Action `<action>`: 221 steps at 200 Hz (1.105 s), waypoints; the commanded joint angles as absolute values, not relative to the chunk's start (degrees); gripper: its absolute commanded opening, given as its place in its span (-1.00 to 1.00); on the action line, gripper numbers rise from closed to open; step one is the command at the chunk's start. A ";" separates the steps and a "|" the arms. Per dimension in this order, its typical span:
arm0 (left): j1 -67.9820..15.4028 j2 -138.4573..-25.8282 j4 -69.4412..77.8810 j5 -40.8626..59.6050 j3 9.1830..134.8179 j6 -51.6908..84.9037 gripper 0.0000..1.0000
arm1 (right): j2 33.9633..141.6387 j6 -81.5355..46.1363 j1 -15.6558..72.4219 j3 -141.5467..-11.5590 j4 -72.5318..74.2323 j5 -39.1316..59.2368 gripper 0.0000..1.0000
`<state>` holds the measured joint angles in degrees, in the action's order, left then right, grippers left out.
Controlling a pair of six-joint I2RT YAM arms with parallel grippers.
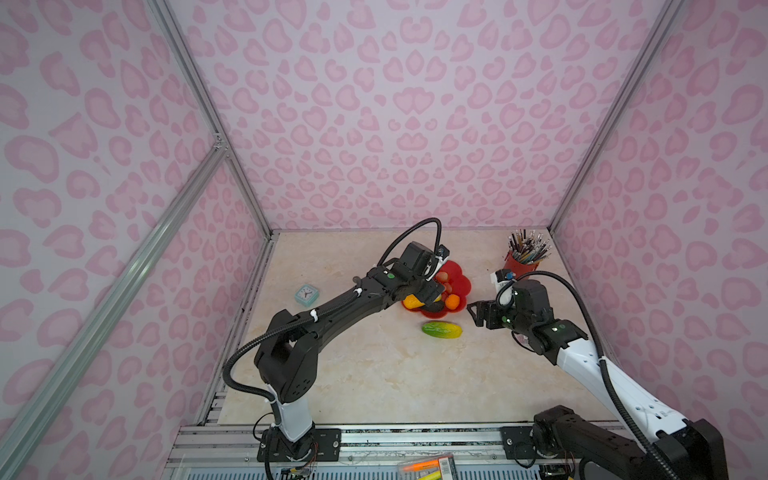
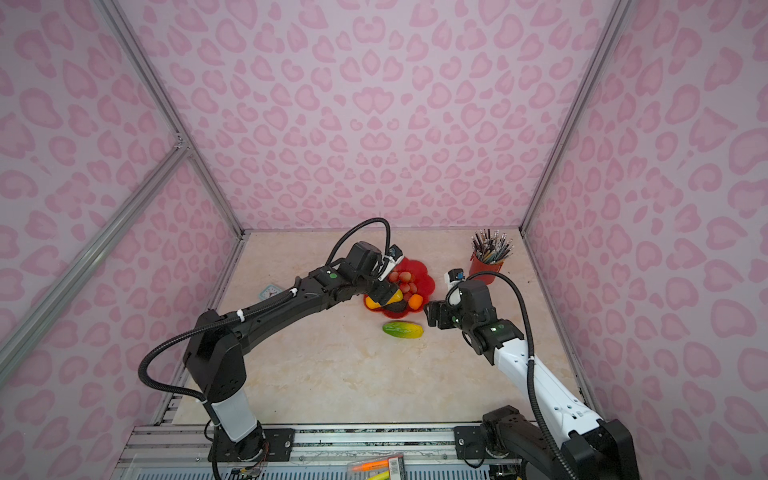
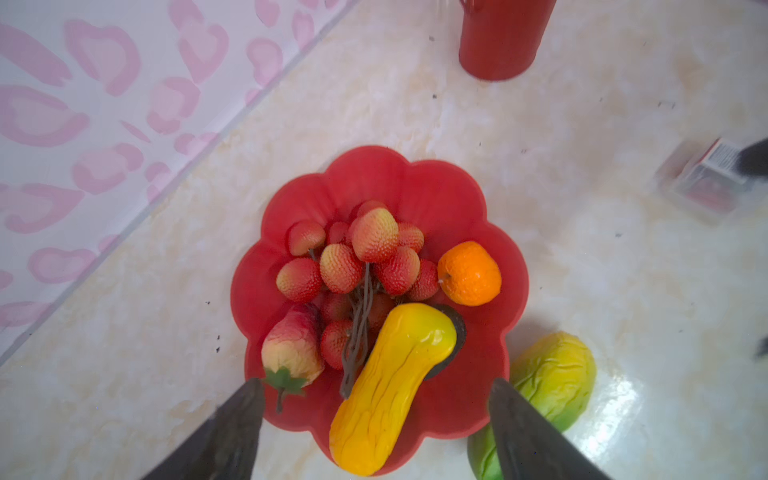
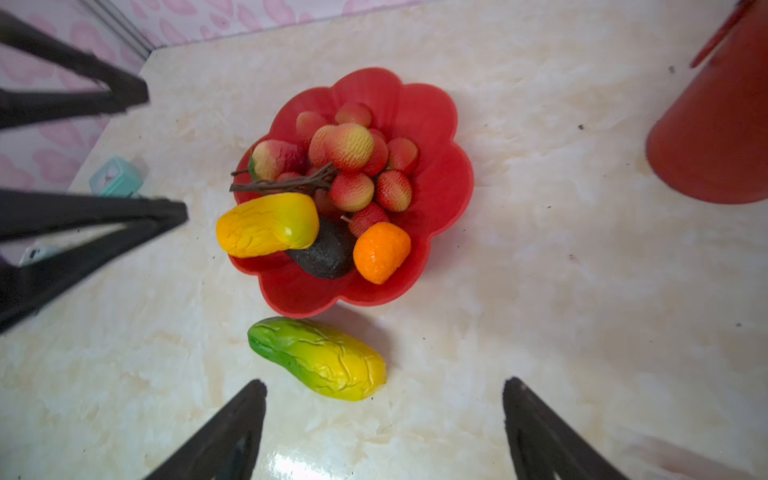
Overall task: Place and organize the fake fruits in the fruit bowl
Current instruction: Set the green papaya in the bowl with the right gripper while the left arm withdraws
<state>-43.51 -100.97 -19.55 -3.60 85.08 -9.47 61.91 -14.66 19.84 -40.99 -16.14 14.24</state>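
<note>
Scalloped red bowl [image 3: 415, 183], ridged yellow-orange oblong [image 3: 390, 382]

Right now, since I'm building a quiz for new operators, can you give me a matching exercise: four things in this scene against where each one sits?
Things
1. green-yellow oblong
2. yellow-orange oblong
3. small orange
4. teal clock

Places
A. inside the fruit bowl, next to the black lump
B. on the table toward the left wall in both top views, well away from the bowl
C. on the table just outside the bowl's rim
D. in the bowl, lying over the black lump, one end past the rim

Pairs: 1-C, 2-D, 3-A, 4-B
</note>
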 commanded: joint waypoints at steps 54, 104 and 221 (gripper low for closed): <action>-42.08 -74.83 -6.08 -8.60 67.05 3.87 0.83 | 74.30 -4.96 27.97 -41.96 -13.96 15.97 0.74; -40.39 -54.38 -9.52 -14.52 50.98 11.40 0.91 | 84.40 -1.60 30.54 -46.34 -14.45 13.09 0.68; -39.99 -27.07 -23.73 -24.97 39.95 19.42 0.98 | 98.55 -0.71 40.03 -52.64 -13.91 12.14 -0.19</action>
